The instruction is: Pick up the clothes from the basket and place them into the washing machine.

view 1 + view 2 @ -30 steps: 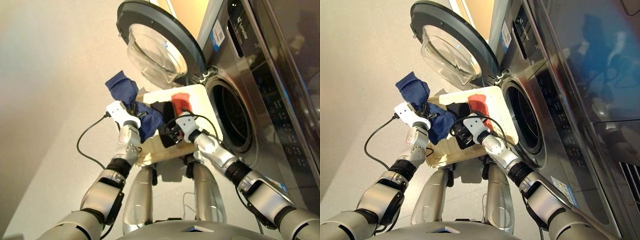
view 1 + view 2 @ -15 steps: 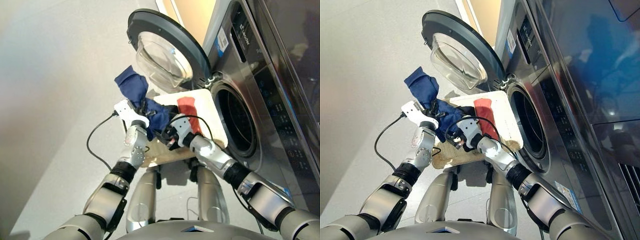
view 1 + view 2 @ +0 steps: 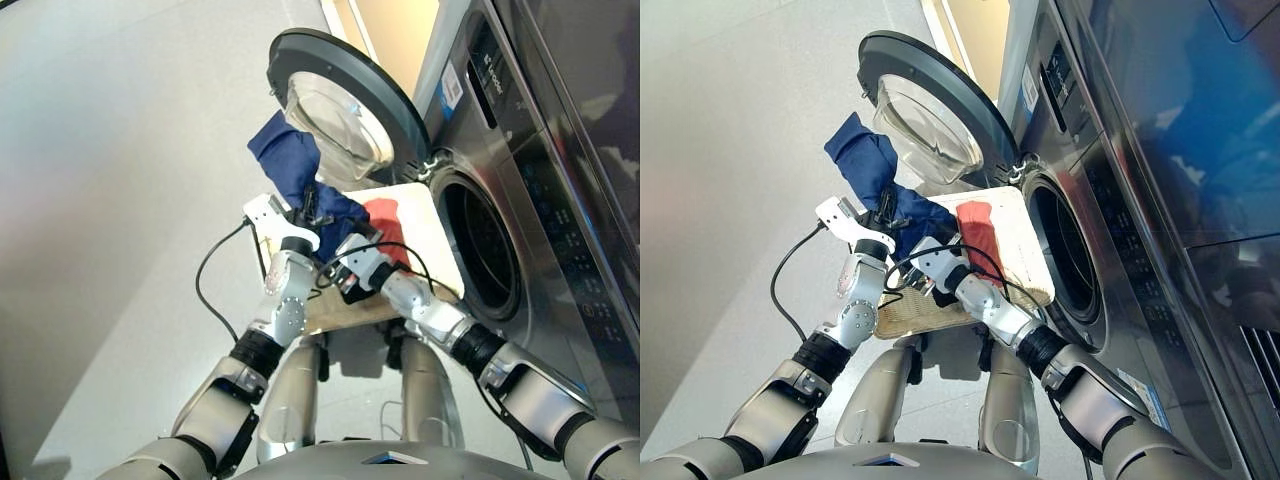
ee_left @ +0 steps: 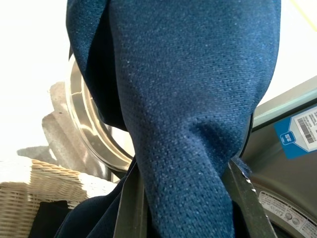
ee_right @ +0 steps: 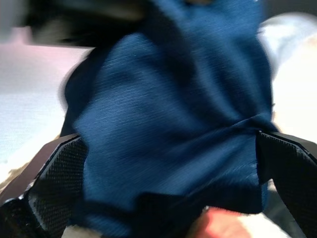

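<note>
Our left end effector (image 3: 312, 205) pinches the navy cloth (image 3: 292, 165); in the left wrist view its two fingers (image 4: 130, 208) press against the fabric from either side. The cloth is lifted above the basket (image 3: 425, 215), one bunched end rising in front of the open door (image 3: 345, 100) and the other hanging down toward the basket's near side.

Our right end effector (image 3: 345, 280) sits just beside the left one, low over the basket. In the right wrist view its fingers (image 5: 57, 188) are spread wide, with the hanging part of the navy cloth filling the space between them; we cannot tell whether the pads touch it.

The red cloth (image 3: 385, 225) lies in the basket toward the washer (image 3: 560, 200). A dark piece (image 4: 47, 218) shows in the basket in the left wrist view, under the navy cloth.

The basket stands just in front of the washer's round drum opening (image 3: 485, 245), with the door swung fully open to its left. A black cable (image 3: 215, 275) loops from our left wrist.
</note>
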